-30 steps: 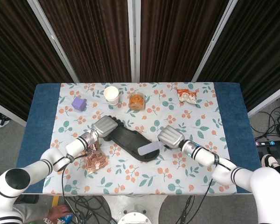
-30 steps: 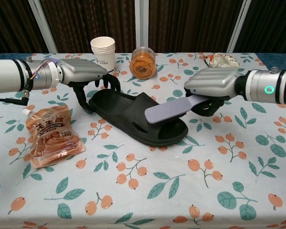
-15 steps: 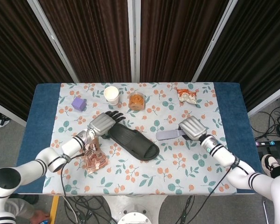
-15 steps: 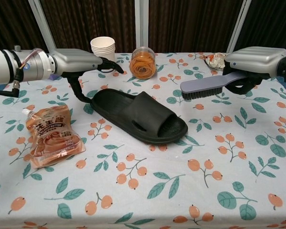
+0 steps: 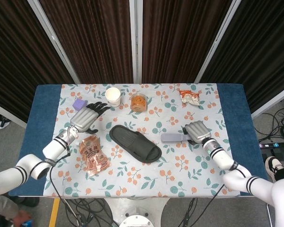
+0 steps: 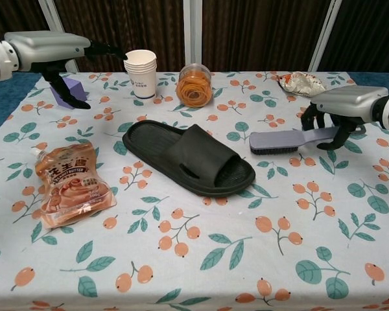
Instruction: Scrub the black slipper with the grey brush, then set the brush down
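Note:
The black slipper (image 5: pixel 135 143) (image 6: pixel 188 157) lies flat in the middle of the table, with neither hand on it. To its right the grey brush (image 5: pixel 173 137) (image 6: pixel 282 141) rests bristles down on the cloth. My right hand (image 5: pixel 196 131) (image 6: pixel 347 103) arches over the brush handle, its fingers opened and no longer holding it. My left hand (image 5: pixel 87 118) (image 6: pixel 48 48) is raised well left of the slipper with fingers spread and holds nothing.
An orange pouch (image 6: pixel 70 184) lies front left. A purple block (image 6: pixel 68 94), a stack of paper cups (image 6: pixel 141 67), a jar of orange snacks (image 6: pixel 194 84) and a crumpled snack packet (image 6: pixel 301 83) line the back of the table.
My right hand carried the brush off the slipper to the right and lowered it onto the cloth. My left hand let go of the slipper's heel and drew back to the left.

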### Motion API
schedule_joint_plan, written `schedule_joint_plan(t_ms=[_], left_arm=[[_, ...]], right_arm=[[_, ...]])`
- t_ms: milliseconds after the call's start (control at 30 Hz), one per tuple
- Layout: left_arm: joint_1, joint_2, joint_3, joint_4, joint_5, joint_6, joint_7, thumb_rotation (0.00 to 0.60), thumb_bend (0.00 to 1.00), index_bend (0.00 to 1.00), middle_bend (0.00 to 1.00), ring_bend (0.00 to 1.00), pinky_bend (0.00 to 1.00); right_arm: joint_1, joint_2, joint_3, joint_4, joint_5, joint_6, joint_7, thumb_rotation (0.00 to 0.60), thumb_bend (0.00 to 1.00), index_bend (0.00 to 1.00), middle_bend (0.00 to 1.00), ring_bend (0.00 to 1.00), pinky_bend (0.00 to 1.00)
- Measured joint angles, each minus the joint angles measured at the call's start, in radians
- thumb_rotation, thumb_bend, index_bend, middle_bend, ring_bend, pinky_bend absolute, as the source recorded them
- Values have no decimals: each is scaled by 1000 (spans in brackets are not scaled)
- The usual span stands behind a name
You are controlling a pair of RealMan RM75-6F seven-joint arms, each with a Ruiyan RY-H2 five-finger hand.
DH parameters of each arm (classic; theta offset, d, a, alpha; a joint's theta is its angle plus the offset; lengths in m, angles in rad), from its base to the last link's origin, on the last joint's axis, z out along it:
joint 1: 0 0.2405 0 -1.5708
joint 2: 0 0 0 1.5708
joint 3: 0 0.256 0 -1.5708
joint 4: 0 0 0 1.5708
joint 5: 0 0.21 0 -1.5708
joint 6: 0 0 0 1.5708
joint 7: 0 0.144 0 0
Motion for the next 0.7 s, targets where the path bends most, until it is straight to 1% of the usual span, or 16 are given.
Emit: schedule_joint_plan(t_ms=[33, 67, 100, 200, 267, 300, 333, 400, 467, 533, 600, 700], left_arm=[[8, 9, -1, -7, -5, 5, 0, 600, 248, 134, 158, 81, 183], [20, 23, -2, -17, -11, 14, -1, 600, 246, 134, 158, 81, 183], [30, 34, -2, -26, -17, 20, -1, 600, 242, 134, 158, 81, 183], [73, 78, -3, -65, -48, 43, 5, 600, 237, 134, 158, 81, 185], [113, 109, -1, -96, -74, 71, 19, 600, 233, 134, 158, 81, 186], [132, 121, -1, -109, -85, 87, 27, 600, 231, 134, 158, 81, 186], [151, 133, 0, -122, -97, 106, 38, 600, 230, 134, 158, 81, 186], [200, 157, 4, -149, -122, 156, 70, 600, 226, 134, 158, 81, 186], [250, 176, 7, -175, -145, 217, 105, 600, 222, 134, 158, 81, 186], [297, 189, 11, -197, -162, 277, 134, 600, 217, 134, 158, 81, 186], [359, 203, 18, -223, -178, 352, 166, 600, 211, 134, 158, 81, 186], [451, 215, 31, -262, -195, 456, 210, 600, 208, 134, 158, 81, 185]], right_arm=[[-2, 13, 2, -21, 8, -3, -7, 600, 27, 0, 1, 0, 49], [-6, 33, 4, -52, 17, -4, -13, 600, 26, 0, 0, 0, 21], [-10, 50, 6, -77, 23, -3, -17, 600, 26, 0, 0, 0, 5], [-30, 123, 14, -172, 29, 25, -20, 600, 26, 0, 0, 0, 1], [-54, 188, 19, -242, 25, 69, -16, 600, 43, 0, 4, 1, 27], [-67, 217, 21, -267, 21, 95, -13, 600, 74, 0, 25, 13, 67], [-81, 243, 23, -289, 17, 124, -10, 600, 123, 0, 70, 31, 116], [-121, 289, 25, -332, 4, 206, -7, 600, 172, 0, 147, 64, 160], [-172, 323, 23, -365, -11, 304, -9, 600, 190, 0, 186, 88, 183], [-225, 349, 19, -386, -22, 397, -13, 600, 196, 0, 180, 96, 188], [-299, 374, 12, -406, -35, 508, -12, 600, 196, 0, 155, 94, 189], [-416, 397, -4, -422, -54, 657, 0, 600, 196, 0, 117, 64, 179]])
